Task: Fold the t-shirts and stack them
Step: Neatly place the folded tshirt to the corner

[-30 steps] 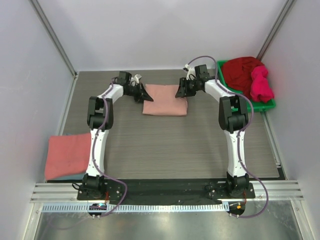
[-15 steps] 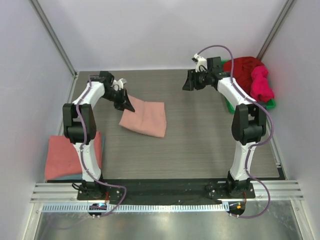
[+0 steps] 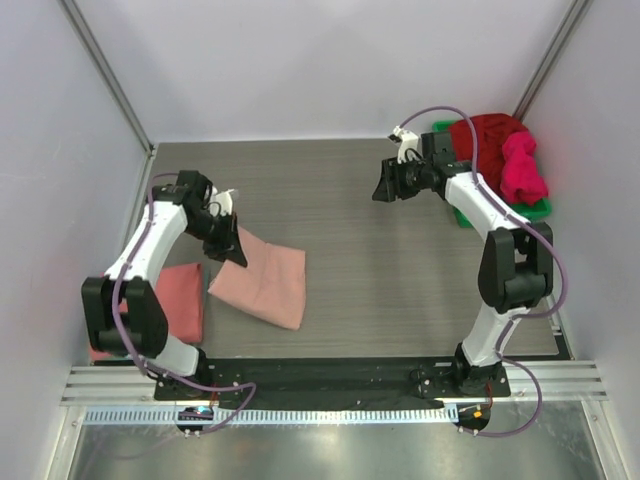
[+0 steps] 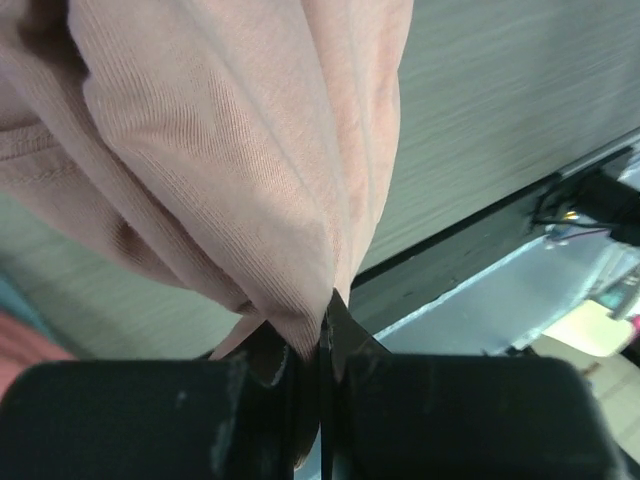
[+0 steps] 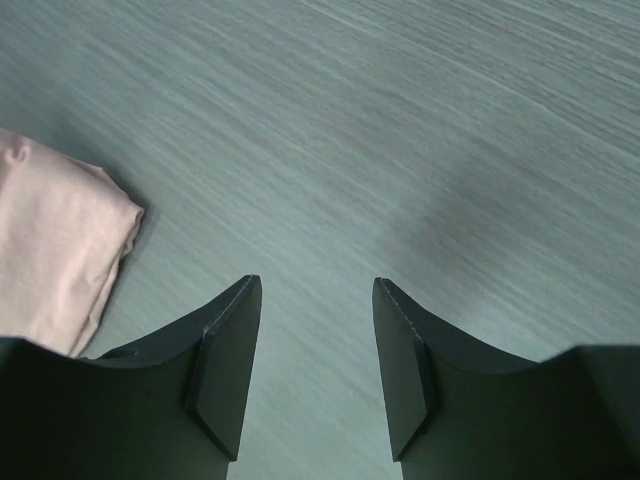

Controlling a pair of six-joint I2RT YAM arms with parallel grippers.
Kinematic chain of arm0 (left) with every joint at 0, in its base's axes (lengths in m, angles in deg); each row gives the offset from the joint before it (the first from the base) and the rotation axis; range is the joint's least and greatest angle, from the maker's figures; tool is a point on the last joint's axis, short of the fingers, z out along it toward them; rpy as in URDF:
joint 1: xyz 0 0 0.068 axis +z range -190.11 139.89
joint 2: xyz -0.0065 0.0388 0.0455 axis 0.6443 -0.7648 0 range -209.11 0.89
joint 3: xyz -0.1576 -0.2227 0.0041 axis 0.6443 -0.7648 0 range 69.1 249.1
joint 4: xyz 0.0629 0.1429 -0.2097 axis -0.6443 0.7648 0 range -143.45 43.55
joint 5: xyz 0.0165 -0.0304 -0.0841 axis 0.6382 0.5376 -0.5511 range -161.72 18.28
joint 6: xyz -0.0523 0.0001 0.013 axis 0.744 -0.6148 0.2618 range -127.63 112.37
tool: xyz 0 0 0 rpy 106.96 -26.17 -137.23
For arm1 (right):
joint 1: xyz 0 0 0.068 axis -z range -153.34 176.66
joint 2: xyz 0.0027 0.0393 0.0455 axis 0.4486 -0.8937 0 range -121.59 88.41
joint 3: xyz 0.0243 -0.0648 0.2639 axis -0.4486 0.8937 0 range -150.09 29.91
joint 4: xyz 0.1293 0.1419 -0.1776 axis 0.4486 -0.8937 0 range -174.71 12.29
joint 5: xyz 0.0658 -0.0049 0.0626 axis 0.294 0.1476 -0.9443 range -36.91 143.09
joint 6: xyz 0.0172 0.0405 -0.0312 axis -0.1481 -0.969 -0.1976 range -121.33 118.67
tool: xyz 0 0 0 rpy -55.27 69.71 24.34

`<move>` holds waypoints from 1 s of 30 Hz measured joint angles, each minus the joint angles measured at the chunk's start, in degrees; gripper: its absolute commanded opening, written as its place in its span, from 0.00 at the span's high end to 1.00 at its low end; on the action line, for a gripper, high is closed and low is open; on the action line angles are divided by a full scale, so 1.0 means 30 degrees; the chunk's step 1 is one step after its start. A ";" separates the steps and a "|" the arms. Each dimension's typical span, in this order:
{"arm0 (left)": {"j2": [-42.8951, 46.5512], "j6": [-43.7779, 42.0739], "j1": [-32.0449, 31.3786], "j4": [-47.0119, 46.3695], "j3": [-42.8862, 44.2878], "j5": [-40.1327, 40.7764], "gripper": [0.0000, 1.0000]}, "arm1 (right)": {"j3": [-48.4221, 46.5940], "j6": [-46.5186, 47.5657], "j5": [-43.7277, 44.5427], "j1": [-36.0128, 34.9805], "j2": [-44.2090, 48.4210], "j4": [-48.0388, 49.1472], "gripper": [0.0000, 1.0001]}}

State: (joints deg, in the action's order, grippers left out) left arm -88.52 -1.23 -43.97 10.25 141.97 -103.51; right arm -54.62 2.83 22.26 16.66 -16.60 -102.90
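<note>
The folded pale pink t-shirt (image 3: 262,284) lies at the left of the table, its left edge pinched in my left gripper (image 3: 237,250). In the left wrist view the jaws are shut on a bunch of the pink cloth (image 4: 250,170). A folded coral-red t-shirt (image 3: 183,298) lies at the left edge beside it, partly under my left arm. My right gripper (image 3: 385,187) is open and empty above bare table at the back right; its view shows only a corner of the pink t-shirt (image 5: 55,240). A dark red t-shirt (image 3: 482,140) and a magenta one (image 3: 522,168) lie heaped in the bin.
The green plastic bin (image 3: 541,209) stands at the back right corner against the wall. Grey walls close in the table on three sides. A metal rail (image 3: 330,378) runs along the near edge by the arm bases.
My left gripper has dragged the pink t-shirt from the back middle to the front left, next to the coral-red one. My right gripper rose and moved right, toward the bin.
</note>
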 measured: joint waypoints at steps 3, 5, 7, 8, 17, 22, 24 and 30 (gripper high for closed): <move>0.2149 -0.0510 0.0087 0.0874 -0.0481 0.0889 1.00 | 0.1144 0.0204 0.0058 0.0000 0.1632 -0.0029 0.45; 0.3206 -0.0896 0.0270 0.1333 -0.0401 0.1319 1.00 | 0.1617 0.0328 0.0051 0.0000 0.2579 -0.0029 0.45; 0.3876 -0.1464 0.0692 0.2069 0.0022 0.1821 1.00 | 0.2055 0.0459 0.0051 0.0000 0.3504 0.0000 0.45; 0.3985 -0.1887 0.0874 0.2550 0.0401 0.2091 1.00 | 0.2251 0.0517 0.0044 0.0000 0.3891 -0.0007 0.45; 0.3337 -0.6142 0.1727 0.4102 0.5071 0.4000 1.00 | 0.3789 0.0685 0.0015 0.0000 0.5552 0.0080 0.45; 0.3483 -0.7388 0.1938 0.4189 0.4889 0.4583 1.00 | 0.4357 0.0685 -0.0036 0.0000 0.5778 0.0102 0.45; 0.3752 -0.7701 0.1945 0.4313 0.4656 0.4830 1.00 | 0.4503 0.0685 -0.0080 -0.0007 0.5894 0.0131 0.45; 0.5224 -0.8218 0.1953 0.4524 0.4255 0.5442 1.00 | 0.4619 0.0685 -0.0197 -0.0007 0.5974 0.0299 0.45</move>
State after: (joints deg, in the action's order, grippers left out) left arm -72.85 -25.89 -38.11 23.83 154.73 -87.18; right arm -40.76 4.88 21.67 16.63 1.33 -102.00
